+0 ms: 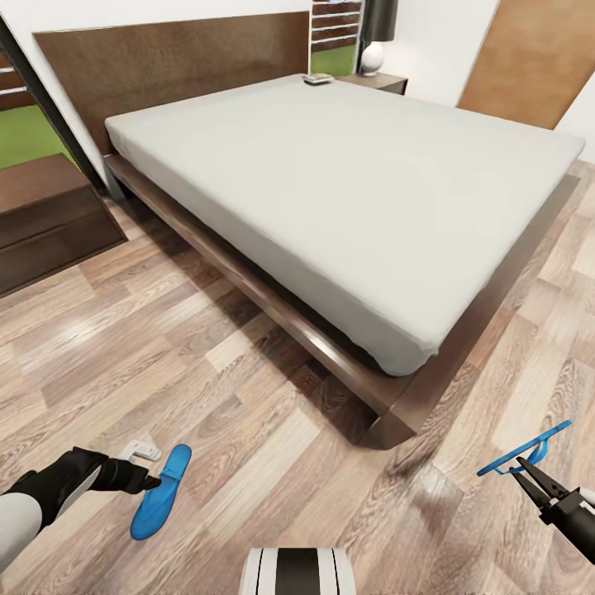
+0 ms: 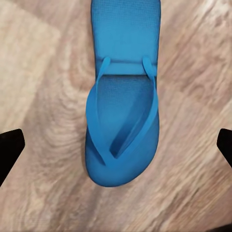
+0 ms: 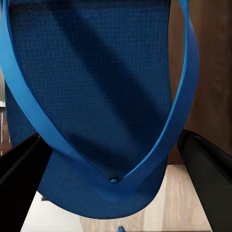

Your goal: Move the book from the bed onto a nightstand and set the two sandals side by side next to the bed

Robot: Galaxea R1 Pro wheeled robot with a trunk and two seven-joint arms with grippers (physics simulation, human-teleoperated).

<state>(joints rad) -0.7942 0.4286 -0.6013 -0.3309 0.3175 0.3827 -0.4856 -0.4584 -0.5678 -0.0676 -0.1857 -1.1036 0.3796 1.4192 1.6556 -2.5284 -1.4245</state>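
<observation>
1. nearest the robot, the left gripper (image 1: 153, 482) sits low over the wood-plank floor (image 1: 248, 463), its tip at the edge of a blue sandal (image 1: 160, 491) lying flat, strap side up, well apart from the bed.
2. the left wrist view adds what the head view lacks: the sandal on the floor (image 2: 123, 121) lies whole between two dark fingertips (image 2: 9, 152) standing wide apart at the frame edges, touching nothing. this gripper is fully spread and empty.
3. the right gripper (image 1: 525, 468) holds the second sandal (image 1: 524, 449) lifted clear of the floor, sole tilted, near the bed's foot corner.
4. the right wrist view shows this held sandal (image 3: 92, 101) close up: textured dark blue footbed, thin thong straps meeting at a toe peg, with a black finger (image 3: 203, 169) on either side. the head view shows the jaws closed on the strap.
5. the small white thing just beside the left gripper is part of the robot's own wrist.
6. the bed (image 1: 355, 190), a dark-brown platform frame with a smooth grey mattress, stands between the robot and the far wall.
7. a dark nightstand (image 1: 45, 211) stands left of the headboard.
8. far off, the book (image 1: 317, 79) lies at the mattress's head corner, too small for cover detail, near a second nightstand (image 1: 382, 82) bearing a lamp (image 1: 376, 37).
</observation>
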